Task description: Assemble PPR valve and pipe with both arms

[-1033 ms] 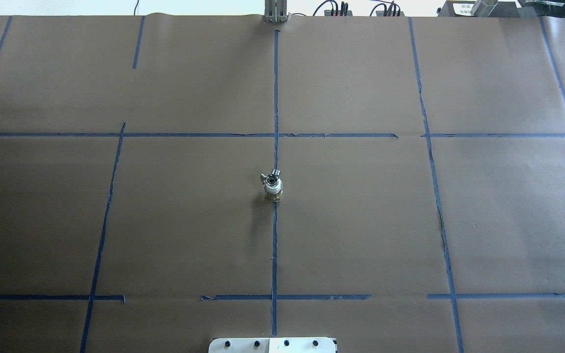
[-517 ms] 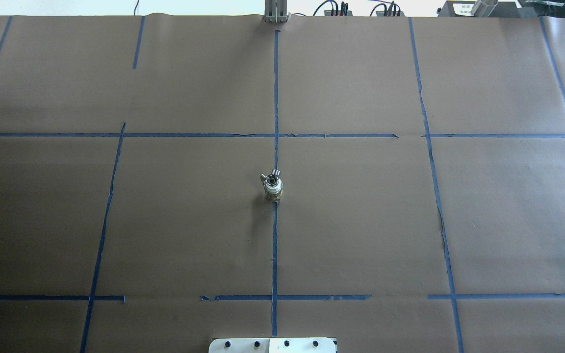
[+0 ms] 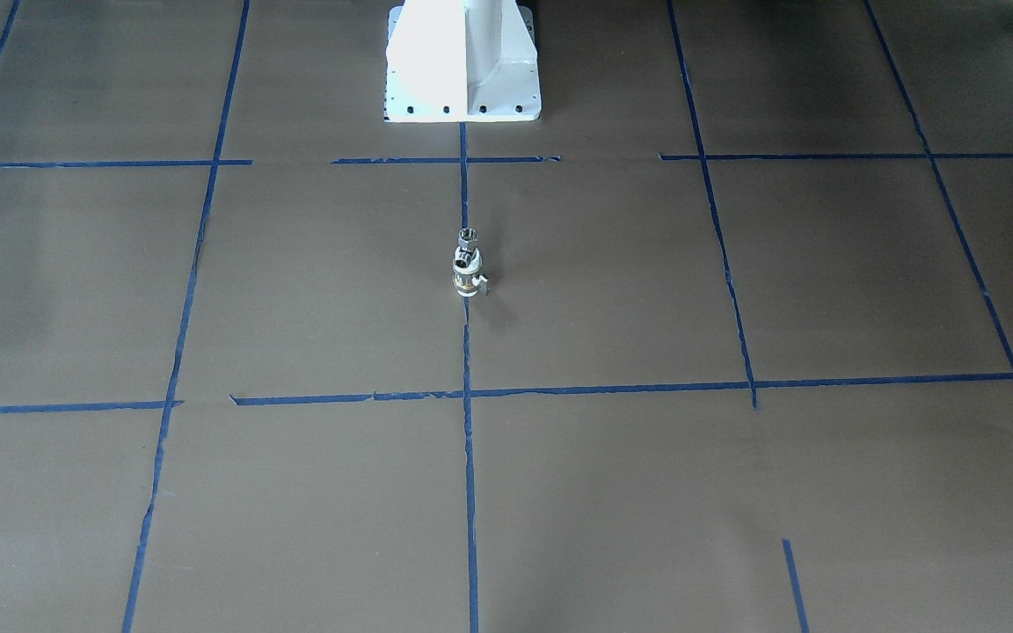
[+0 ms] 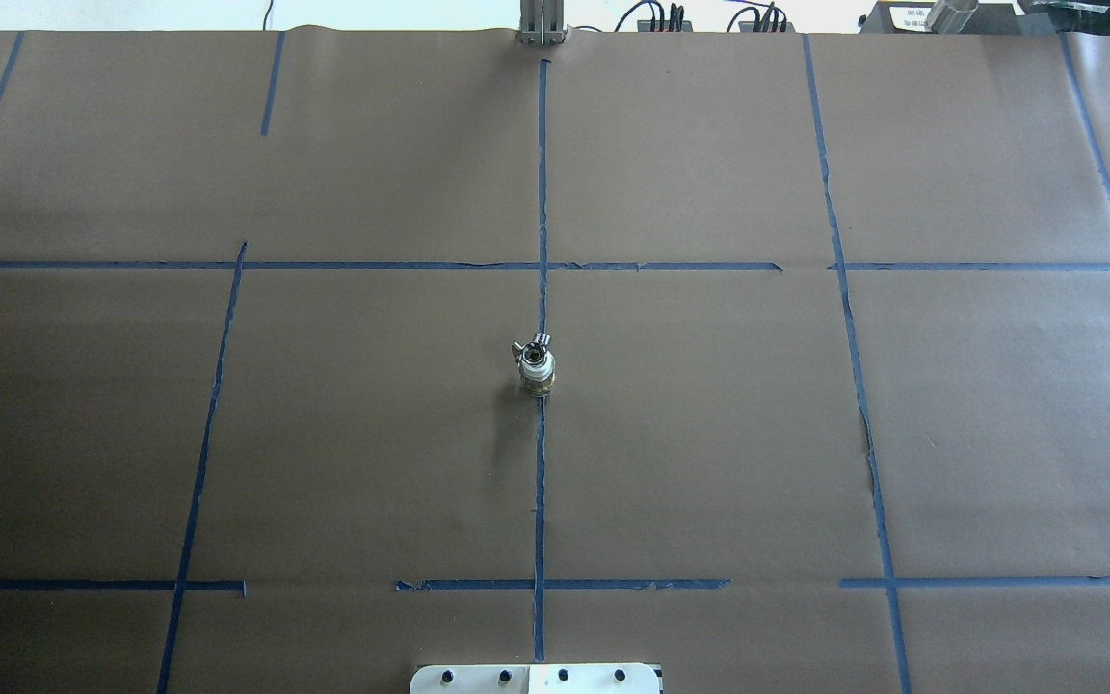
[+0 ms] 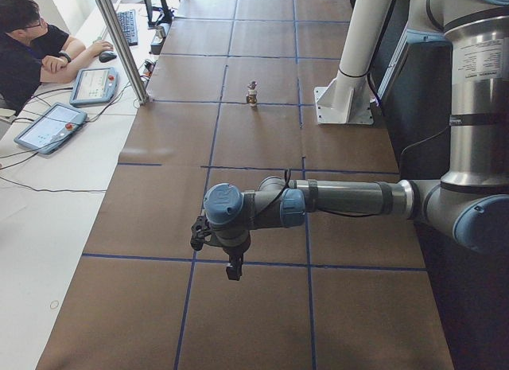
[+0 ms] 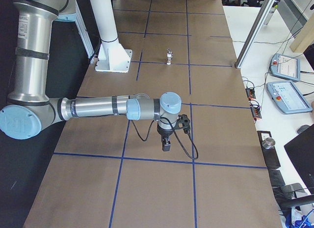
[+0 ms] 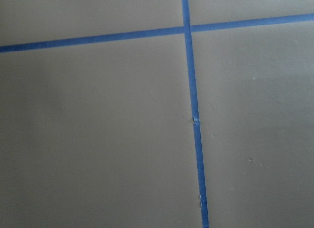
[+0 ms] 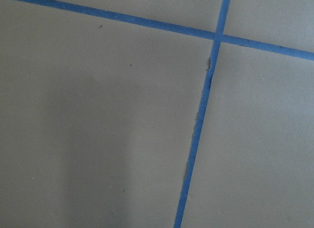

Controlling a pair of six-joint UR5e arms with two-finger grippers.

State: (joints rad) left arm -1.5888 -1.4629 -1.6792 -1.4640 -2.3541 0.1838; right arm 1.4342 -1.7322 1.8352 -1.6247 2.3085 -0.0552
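The PPR valve [image 4: 536,374] stands upright on the brown paper at the table's centre, on the blue centre tape line. It also shows in the front view [image 3: 466,274]. The chrome pipe [image 4: 541,339] sits on top of it, hexagonal open end up [image 3: 469,236]. The stack looks small in the side views [image 5: 252,94] [image 6: 169,56]. My left gripper [image 5: 233,268] hangs over the table's left end, far from the stack. My right gripper [image 6: 166,145] hangs over the right end. Both show only in side views, so I cannot tell if they are open or shut. The wrist views show only paper and tape.
The white pedestal base [image 3: 462,61] stands at the robot's edge of the table [image 4: 536,678]. An aluminium post [image 5: 119,44] stands at the far edge. An operator [image 5: 32,44] sits beyond it with teach pendants [image 5: 48,127] and cables.
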